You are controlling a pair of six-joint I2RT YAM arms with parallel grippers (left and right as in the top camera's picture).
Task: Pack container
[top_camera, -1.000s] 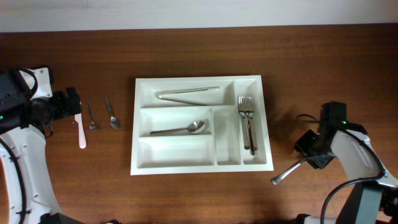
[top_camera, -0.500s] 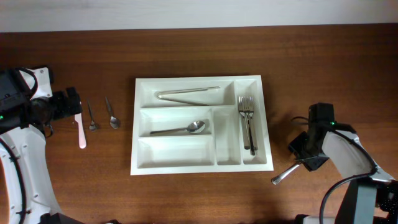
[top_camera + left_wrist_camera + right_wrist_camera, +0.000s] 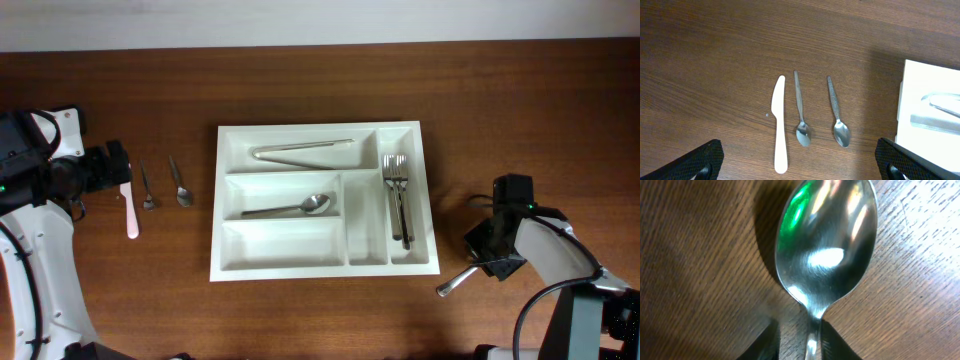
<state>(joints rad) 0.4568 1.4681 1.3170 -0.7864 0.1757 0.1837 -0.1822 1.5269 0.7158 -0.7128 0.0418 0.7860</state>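
Note:
The white cutlery tray (image 3: 228, 200) lies mid-table and holds tongs (image 3: 300, 150), a large spoon (image 3: 290, 208) and forks (image 3: 397, 195). My right gripper (image 3: 490, 260) is low over the table to the tray's right. Its fingers (image 3: 802, 345) straddle the neck of a large steel spoon (image 3: 827, 245), with wood showing between the left finger and the neck. The spoon handle (image 3: 455, 282) sticks out toward the front left. My left gripper (image 3: 116, 168) is open and empty (image 3: 800, 162), above a white plastic knife (image 3: 780, 125) and two teaspoons (image 3: 800, 112) (image 3: 836, 115).
The knife (image 3: 131, 208) and teaspoons (image 3: 147, 187) (image 3: 180, 182) lie on the wood left of the tray. The tray's corner (image 3: 930, 100) shows at the right of the left wrist view. The tray's bottom long compartment (image 3: 280, 245) holds nothing.
My right gripper has moved down and left along the spoon toward its handle; the handle tip has stayed in place. The left arm has not moved.

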